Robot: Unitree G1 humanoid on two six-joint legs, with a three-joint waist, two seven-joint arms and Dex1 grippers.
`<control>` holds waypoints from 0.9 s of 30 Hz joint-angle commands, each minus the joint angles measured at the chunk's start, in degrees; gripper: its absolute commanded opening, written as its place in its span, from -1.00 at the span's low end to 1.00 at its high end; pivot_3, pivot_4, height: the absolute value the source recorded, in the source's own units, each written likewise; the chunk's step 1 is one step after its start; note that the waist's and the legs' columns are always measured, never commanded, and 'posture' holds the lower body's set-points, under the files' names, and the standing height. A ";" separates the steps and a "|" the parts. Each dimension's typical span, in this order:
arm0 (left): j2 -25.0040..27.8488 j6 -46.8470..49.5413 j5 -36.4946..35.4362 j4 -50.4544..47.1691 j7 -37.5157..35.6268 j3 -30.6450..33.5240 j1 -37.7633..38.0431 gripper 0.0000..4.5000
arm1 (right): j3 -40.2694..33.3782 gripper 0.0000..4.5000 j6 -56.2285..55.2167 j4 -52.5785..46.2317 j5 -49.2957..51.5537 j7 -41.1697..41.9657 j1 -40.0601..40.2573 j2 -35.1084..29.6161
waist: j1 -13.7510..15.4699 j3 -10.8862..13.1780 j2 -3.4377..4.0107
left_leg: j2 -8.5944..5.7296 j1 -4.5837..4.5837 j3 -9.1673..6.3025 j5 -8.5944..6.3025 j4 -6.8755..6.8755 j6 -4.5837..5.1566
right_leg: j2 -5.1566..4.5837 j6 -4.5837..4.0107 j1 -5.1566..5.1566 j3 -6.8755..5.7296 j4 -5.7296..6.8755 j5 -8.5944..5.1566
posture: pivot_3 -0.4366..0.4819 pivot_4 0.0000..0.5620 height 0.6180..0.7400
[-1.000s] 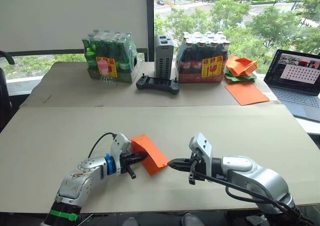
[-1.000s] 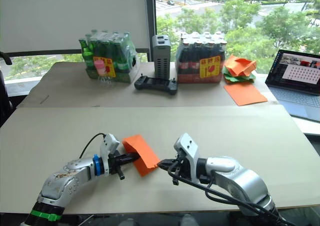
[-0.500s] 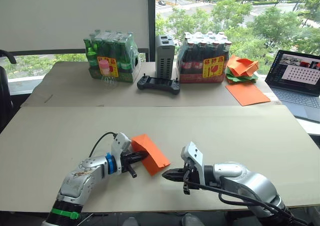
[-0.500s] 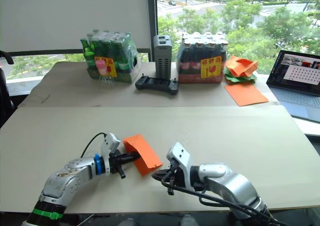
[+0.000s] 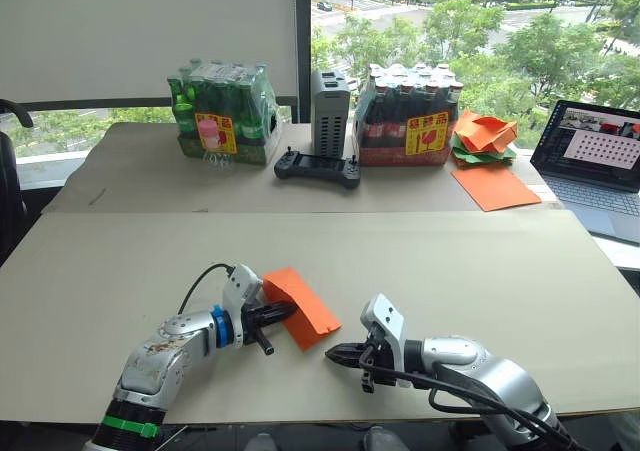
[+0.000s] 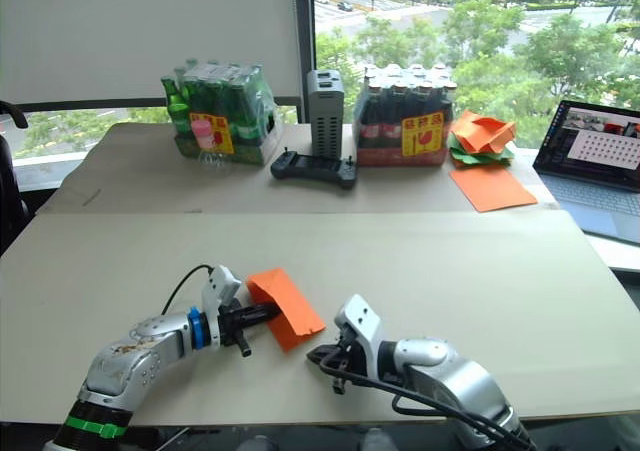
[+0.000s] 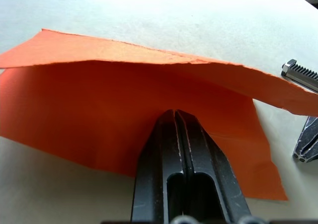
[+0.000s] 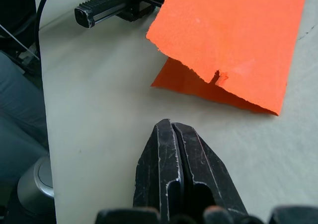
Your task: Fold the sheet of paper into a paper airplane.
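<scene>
The sheet of paper [image 5: 303,305] is a folded orange piece lying near the table's front edge, its upper flap arched over the lower one [image 7: 124,110]. My left gripper [image 5: 284,312] is shut, and its tips [image 7: 175,115] reach in between the two layers from the sheet's left side. My right gripper [image 5: 332,353] is shut and holds nothing. It rests low over the table, a short way in front of the sheet's near corner [image 8: 218,77] and not touching it. The paper airplane is not in view.
At the back stand a pack of green bottles [image 5: 222,111], a grey box [image 5: 330,111], a black controller [image 5: 317,168] and a pack of dark bottles [image 5: 408,116]. At the far right lie a heap of orange and green paper [image 5: 482,134], a flat orange sheet [image 5: 493,186] and a laptop [image 5: 595,156].
My right gripper has drawn back from the sheet's near corner toward the table's front edge, staying shut. The left gripper and the sheet have not moved.
</scene>
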 commanded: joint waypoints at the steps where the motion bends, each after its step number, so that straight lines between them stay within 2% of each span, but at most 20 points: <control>1: -0.02 -1.15 0.67 -0.06 -0.37 -0.10 -0.03 -0.98 | -1.56 -1.00 -0.90 -3.09 0.37 -2.12 0.58 1.49 | 0.00 0.00 0.00 | 0.00 0.00 0.00 0.00 0.00 0.00 | 0.00 0.00 0.00 0.00 0.00 0.00 | -0.05 -0.47 1.00; 7: -0.23 -1.52 1.07 1.17 -0.77 -0.48 -1.12 -0.98 | -3.61 -1.00 0.97 -3.59 2.71 -4.57 0.40 4.92 | 0.06 0.00 0.00 | 0.00 0.00 0.00 0.00 0.01 0.00 | 0.00 0.00 0.01 0.00 0.01 0.00 | -0.05 -0.47 1.00; 20: -0.82 -2.37 1.88 2.59 -1.63 -1.09 -2.25 -0.98 | -2.84 -1.00 0.17 -3.03 1.05 -7.97 0.43 6.78 | 0.09 0.00 0.00 | 0.00 0.01 -0.01 0.00 0.01 0.00 | 0.00 0.00 0.01 0.00 0.02 0.01 | -0.05 -0.47 1.00; 27: -0.80 -3.00 2.52 2.88 -2.20 -1.37 -1.80 -0.98 | -5.65 -1.00 0.74 -3.61 2.39 -11.35 0.69 10.03 | 0.09 -0.01 0.01 | 0.00 0.01 -0.01 0.00 0.02 0.00 | 0.00 0.00 0.01 0.00 0.03 0.01 | -0.05 -0.47 1.00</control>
